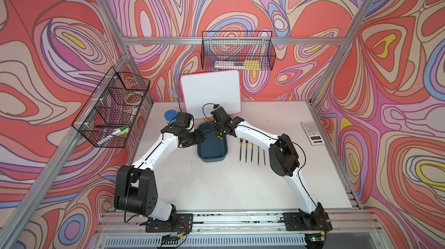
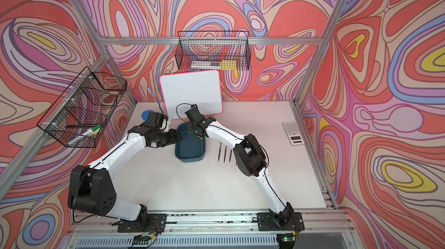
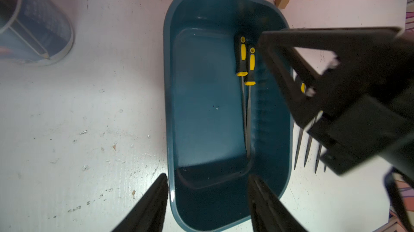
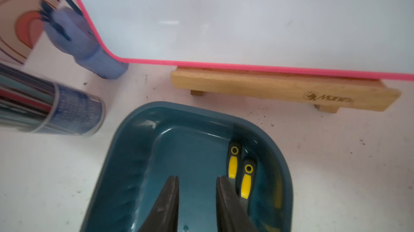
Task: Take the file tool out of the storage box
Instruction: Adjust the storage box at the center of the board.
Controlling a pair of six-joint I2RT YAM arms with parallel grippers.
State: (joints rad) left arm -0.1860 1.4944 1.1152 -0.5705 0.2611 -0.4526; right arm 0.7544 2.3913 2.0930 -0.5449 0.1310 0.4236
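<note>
1. In both top views the storage box (image 1: 212,152) (image 2: 190,152) holds two file tools (image 1: 219,137).
   - They lie lengthwise along one long wall of the box, the wall facing the row of loose files (image 1: 246,150) on the table (image 1: 216,187) just beside the box.
   - Handles sit at the box end facing the whiteboard (image 1: 212,96); tips point to the opposite end.
   - The right gripper (image 1: 218,131) hangs over the handle end. The left gripper (image 1: 201,137) sits at the other long wall. I judge the right arm the nearer to the handles.

2. Left wrist view: the left jaws stand wide apart with nothing between them.
   - One fingertip is over the box rim away from the files, the other over the box floor.
   - The two files (image 3: 246,69) lie side by side against the far wall, their yellow-and-black handles staggered.
   - The right gripper reaches in over that wall, above the handles.

3. Right wrist view: the right jaws are partly apart and empty, and the gap between them looks down on bare box floor.
   - Both handles (image 4: 233,165) lie outside the gap, beyond one finger (image 4: 228,204), toward the box wall.
   - That finger overlaps the nearer handle; I cannot tell whether it touches.
   - The jaws open across the short way of the box, square to the files' long axis.
   - My judgement: the next move calls for a sideways shift toward that wall, to straddle one handle. The handles lie so close together that a finger may land on the second one.
</note>
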